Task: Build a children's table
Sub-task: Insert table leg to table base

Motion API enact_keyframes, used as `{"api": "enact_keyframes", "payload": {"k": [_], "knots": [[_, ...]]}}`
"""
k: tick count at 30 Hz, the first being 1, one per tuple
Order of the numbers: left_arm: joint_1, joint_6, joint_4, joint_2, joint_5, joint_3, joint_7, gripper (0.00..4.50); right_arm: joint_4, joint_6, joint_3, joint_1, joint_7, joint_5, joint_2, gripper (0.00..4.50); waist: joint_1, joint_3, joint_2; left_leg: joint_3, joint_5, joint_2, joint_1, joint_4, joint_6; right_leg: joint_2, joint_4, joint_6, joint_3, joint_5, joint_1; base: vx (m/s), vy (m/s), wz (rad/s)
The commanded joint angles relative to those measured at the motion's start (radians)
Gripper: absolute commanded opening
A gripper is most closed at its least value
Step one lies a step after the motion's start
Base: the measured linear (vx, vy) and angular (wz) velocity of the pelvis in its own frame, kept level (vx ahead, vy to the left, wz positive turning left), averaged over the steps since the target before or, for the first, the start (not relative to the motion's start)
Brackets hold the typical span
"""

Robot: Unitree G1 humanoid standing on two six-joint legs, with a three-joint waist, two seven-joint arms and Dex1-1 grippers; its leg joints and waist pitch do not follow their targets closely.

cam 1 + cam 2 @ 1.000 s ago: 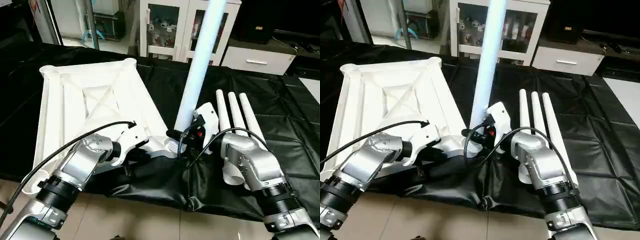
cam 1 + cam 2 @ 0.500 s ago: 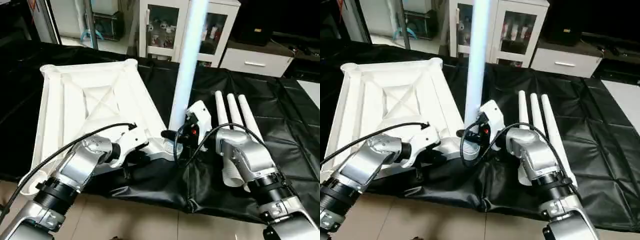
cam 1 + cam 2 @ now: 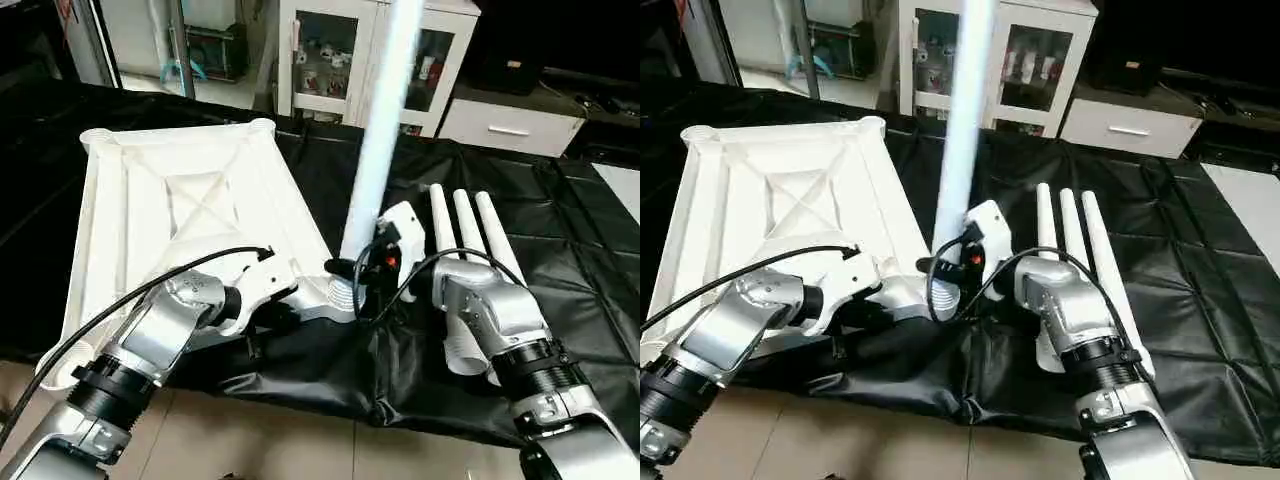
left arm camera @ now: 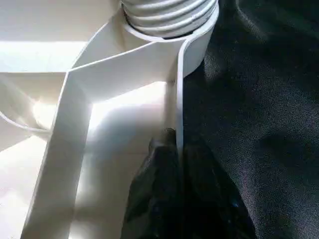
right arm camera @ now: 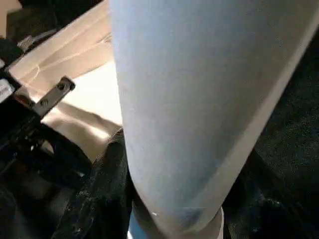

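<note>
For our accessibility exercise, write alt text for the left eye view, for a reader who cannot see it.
The right claw holds a white leg upright at the near corner socket of the upturned tabletop, whose rim the left claw grips. Three legs lie alongside.

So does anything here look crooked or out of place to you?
Yes: the long white tubular leg standing at the near corner socket of the upturned white plastic tabletop leans to the right rather than standing straight. The black table cover is also bunched and sagging over the near edge.
</note>
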Motion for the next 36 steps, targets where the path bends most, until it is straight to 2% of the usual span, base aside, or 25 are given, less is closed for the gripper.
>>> {"api": "enact_keyframes", "payload": {"k": [1, 4, 7, 9, 14, 20, 28, 30, 31, 33, 36], "knots": [[0.037, 0.001, 0.029, -0.018, -0.004, -0.062, -0.031, 0.0, 0.043, 0.017, -0.011, 0.033, -0.009, 0.009, 0.003, 1.87, -0.002, -0.038, 0.002, -0.016, -0.256, 0.041, 0.018, -0.076, -0.04, -0.053, -0.078, -0.177, 0.038, -0.171, 0.021, 0.0, 0.0, 0.0], [0.037, 0.001, 0.029, -0.018, -0.004, -0.062, -0.031, 0.0, 0.043, 0.017, -0.011, 0.033, -0.009, 0.009, 0.003, 1.87, -0.002, -0.037, 0.002, -0.016, -0.257, 0.041, 0.017, -0.077, -0.038, -0.053, -0.078, -0.179, 0.038, -0.173, 0.021, 0.0, 0.0, 0.0], [0.032, -0.002, 0.037, -0.02, -0.001, -0.056, -0.026, 0.0, 0.048, -0.028, -0.049, 0.072, -0.02, 0.021, 0.013, 1.87, 0.0, -0.036, 0.003, -0.016, -0.275, 0.042, 0.018, -0.079, -0.043, -0.056, -0.082, -0.174, 0.039, -0.193, 0.02, 0.0, 0.0, 0.0], [0.031, 0.0, 0.036, -0.022, -0.001, -0.052, -0.024, 0.0, 0.02, -0.085, -0.032, 0.136, -0.014, -0.002, 0.016, 1.87, 0.002, -0.036, 0.004, -0.016, -0.277, 0.043, 0.019, -0.08, -0.043, -0.055, -0.083, -0.17, 0.039, -0.193, 0.018, 0.0, 0.0, 0.0], [0.031, 0.0, 0.038, -0.025, -0.001, -0.048, -0.019, 0.0, -0.015, -0.14, -0.014, 0.195, -0.01, -0.014, 0.025, 1.87, 0.002, -0.035, 0.005, -0.017, -0.3, 0.043, 0.021, -0.084, -0.04, -0.054, -0.088, -0.16, 0.039, -0.223, 0.018, 0.0, 0.0, 0.0], [0.025, -0.002, 0.048, -0.031, 0.003, -0.044, -0.017, 0.0, -0.048, -0.219, -0.001, 0.261, -0.016, -0.028, 0.043, 1.87, 0.005, -0.038, 0.006, -0.013, -0.271, 0.043, 0.021, -0.083, -0.029, -0.052, -0.087, -0.163, 0.04, -0.171, 0.02, 0.0, 0.0, 0.0], [0.019, -0.004, 0.052, -0.031, 0.006, -0.044, -0.019, 0.0, -0.044, -0.215, 0.081, 0.265, -0.001, -0.104, 0.004, 1.87, 0.008, -0.034, 0.007, -0.016, -0.308, 0.044, 0.021, -0.089, -0.035, -0.052, -0.094, -0.144, 0.041, -0.238, 0.019, 0.0, 0.0, 0.0], [0.019, -0.005, 0.052, -0.031, 0.007, -0.043, -0.02, 0.0, -0.042, -0.193, 0.106, 0.26, 0.012, -0.126, -0.012, 1.87, 0.006, -0.029, 0.008, -0.017, -0.346, 0.043, 0.025, -0.093, -0.041, -0.054, -0.102, -0.132, 0.042, -0.295, 0.015, 0.0, 0.0, 0.0], [0.019, -0.005, 0.052, -0.031, 0.007, -0.043, -0.02, 0.0, -0.042, -0.189, 0.11, 0.258, 0.015, -0.13, -0.015, 1.87, 0.005, -0.027, 0.004, -0.018, -0.38, 0.044, 0.028, -0.094, -0.045, -0.055, -0.108, -0.122, 0.042, -0.343, 0.012, 0.0, 0.0, 0.0], [0.019, -0.006, 0.053, -0.031, 0.009, -0.042, -0.022, 0.0, -0.035, -0.171, 0.123, 0.25, 0.025, -0.143, -0.024, 1.87, 0.004, -0.027, 0.004, -0.022, -0.427, 0.045, 0.036, -0.096, -0.054, -0.057, -0.113, -0.117, 0.044, -0.391, 0.008, 0.0, 0.0, 0.0], [0.019, -0.005, 0.053, -0.031, 0.009, -0.041, -0.021, 0.0, -0.029, -0.156, 0.128, 0.24, 0.031, -0.147, -0.029, 1.87, 0.005, -0.029, 0.004, -0.022, -0.413, 0.046, 0.035, -0.097, -0.053, -0.055, -0.11, -0.122, 0.045, -0.349, 0.009, 0.0, 0.0, 0.0]]}}
